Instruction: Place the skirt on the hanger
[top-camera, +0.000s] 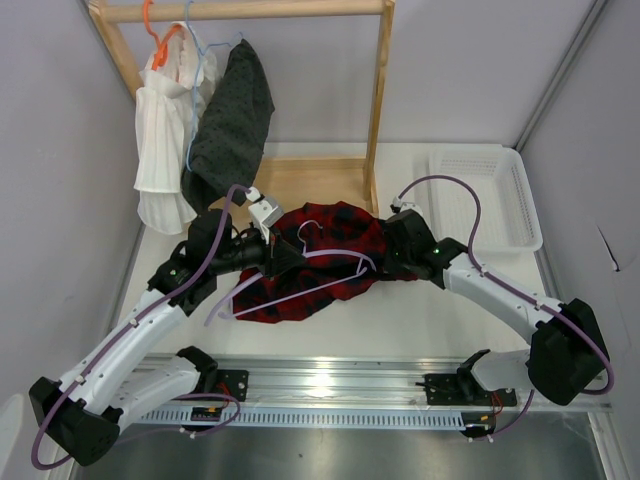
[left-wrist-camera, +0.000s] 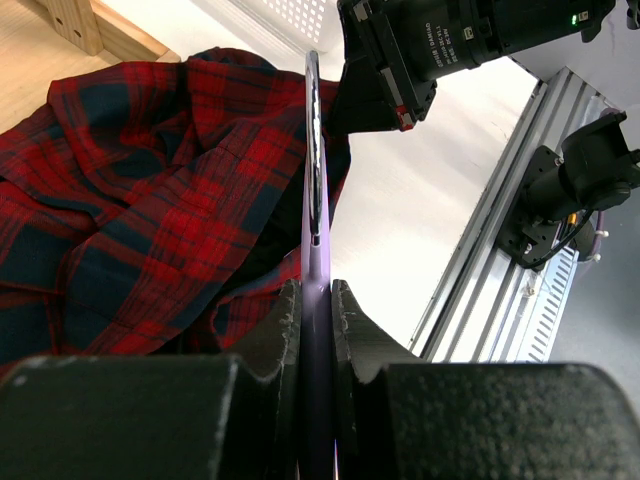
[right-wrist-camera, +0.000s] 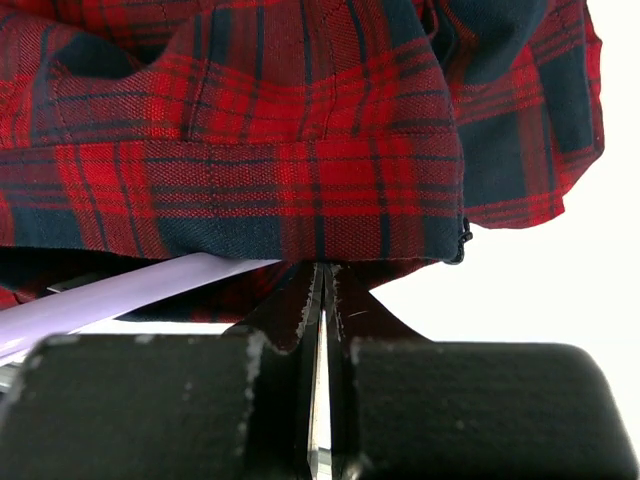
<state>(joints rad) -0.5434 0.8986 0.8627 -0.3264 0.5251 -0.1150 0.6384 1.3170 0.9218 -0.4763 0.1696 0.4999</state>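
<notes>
The red-and-black checked skirt (top-camera: 335, 225) lies bunched on the table between my two grippers. The lilac hanger (top-camera: 335, 255) lies across it, hook toward the rack, one arm running under the cloth. My left gripper (top-camera: 285, 262) is shut on the hanger's bar (left-wrist-camera: 313, 150), which stands edge-on between its fingers (left-wrist-camera: 290, 315), with the skirt (left-wrist-camera: 150, 200) to the left. My right gripper (top-camera: 388, 262) is at the skirt's right side. Its jaws are pressed together, tips (right-wrist-camera: 325, 265) at the skirt's hem (right-wrist-camera: 300, 130) and pinching its edge. The hanger (right-wrist-camera: 120, 290) passes just left of them.
A wooden rack (top-camera: 380, 90) stands at the back. On it hang a white pleated garment (top-camera: 165, 140) and a dark dotted garment (top-camera: 235, 120). A white basket (top-camera: 490, 195) sits at the back right. A metal rail (top-camera: 330, 385) runs along the near edge.
</notes>
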